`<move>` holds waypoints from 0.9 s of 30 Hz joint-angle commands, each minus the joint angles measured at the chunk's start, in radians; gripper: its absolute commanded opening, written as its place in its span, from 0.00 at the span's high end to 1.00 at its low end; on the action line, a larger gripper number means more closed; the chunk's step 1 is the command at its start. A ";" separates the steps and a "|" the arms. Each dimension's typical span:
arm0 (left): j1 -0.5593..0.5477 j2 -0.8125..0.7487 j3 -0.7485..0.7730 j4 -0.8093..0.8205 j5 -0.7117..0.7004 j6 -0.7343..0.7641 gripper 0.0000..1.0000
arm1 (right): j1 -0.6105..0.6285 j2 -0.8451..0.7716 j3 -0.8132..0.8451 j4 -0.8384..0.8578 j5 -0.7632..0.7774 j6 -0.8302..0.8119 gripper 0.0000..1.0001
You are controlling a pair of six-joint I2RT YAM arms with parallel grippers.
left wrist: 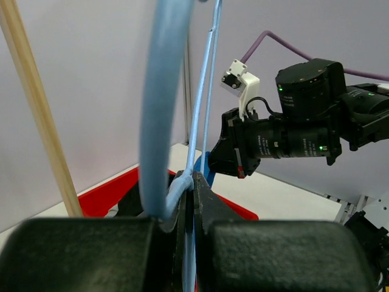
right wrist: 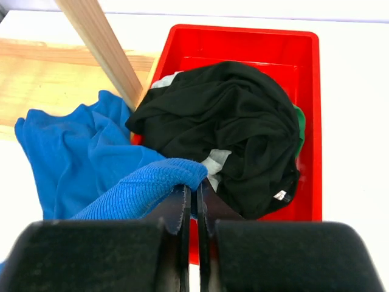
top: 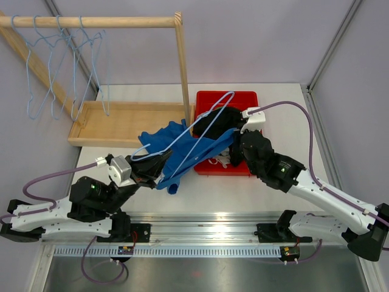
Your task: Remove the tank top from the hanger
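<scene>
A blue tank top (top: 176, 146) hangs in the air, stretched between my two grippers, still threaded on a light-blue wire hanger (top: 209, 115). My left gripper (top: 160, 165) is shut on the hanger's wire near its lower end. In the left wrist view the wire (left wrist: 159, 121) rises from the shut left gripper (left wrist: 193, 190). My right gripper (top: 233, 139) is shut on a ribbed edge of the tank top. In the right wrist view that blue edge (right wrist: 152, 182) folds over the tips of the right gripper (right wrist: 196, 196).
A red bin (top: 226, 97) holds black clothes (right wrist: 231, 121). A wooden tray (top: 121, 121) sits to its left. A wooden rack post (top: 184, 67) stands between them, with several empty wire hangers (top: 61, 67) on its rail at the back left.
</scene>
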State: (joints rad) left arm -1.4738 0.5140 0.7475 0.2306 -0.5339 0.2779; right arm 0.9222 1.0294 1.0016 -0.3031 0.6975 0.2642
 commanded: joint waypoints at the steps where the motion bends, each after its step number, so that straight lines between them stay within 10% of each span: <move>1: -0.003 -0.003 0.029 0.029 0.046 -0.031 1.00 | -0.029 -0.009 0.058 0.013 0.047 -0.003 1.00; 20: 0.006 0.385 0.104 0.720 -0.179 0.429 1.00 | 0.099 -0.087 -0.129 0.108 -0.285 0.174 1.00; 27: 0.079 0.429 0.222 0.636 -0.296 0.394 1.00 | 0.193 -0.074 -0.146 0.143 -0.319 0.164 1.00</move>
State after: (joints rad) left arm -1.4162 0.9684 0.8848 0.7864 -0.7406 0.6701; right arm 1.0763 0.9409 0.8616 -0.2337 0.4004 0.4217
